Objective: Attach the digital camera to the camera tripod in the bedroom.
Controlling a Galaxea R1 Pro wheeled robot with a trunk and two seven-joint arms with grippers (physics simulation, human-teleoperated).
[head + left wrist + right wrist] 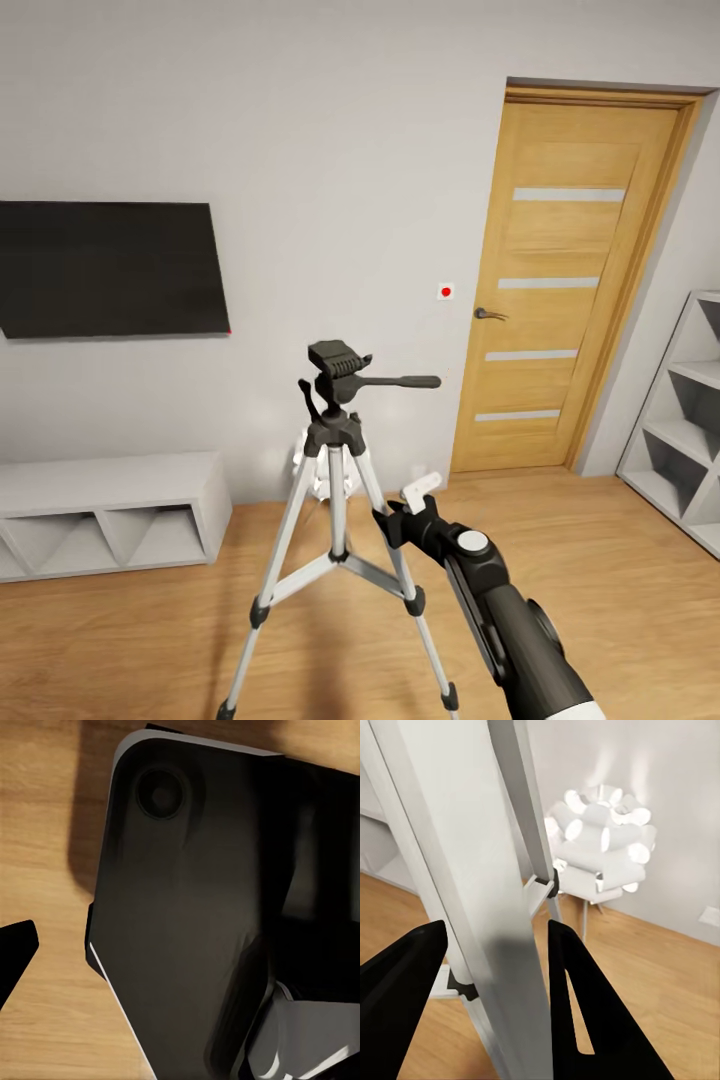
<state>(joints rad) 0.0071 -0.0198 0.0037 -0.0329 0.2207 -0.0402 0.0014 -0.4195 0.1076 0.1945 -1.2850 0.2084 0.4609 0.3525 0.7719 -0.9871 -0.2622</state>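
Head view: the camera tripod stood on the light wood floor of the bedroom, in front of the grey-white wall with the black TV and beside the oak door.
Head view, arm: the right gripper reached up against the tripod's right front leg, below the black head and its pan handle.
Head view, step: the digital camera did not appear on the head plate, so this looked like steadying or gripping the stand, with the mounting not yet done.
Left wrist view: a dark robot body panel over wood floor; I could not tell how the left claw stood.
Right wrist view: the 2 black fingers stood apart, straddling 1 silver tripod leg, which sat between them; the white spiky-ball lamp glowed beyond.
Next move: closing on the leg, or backing off to fetch the camera, probably called for care not to tip the stand.
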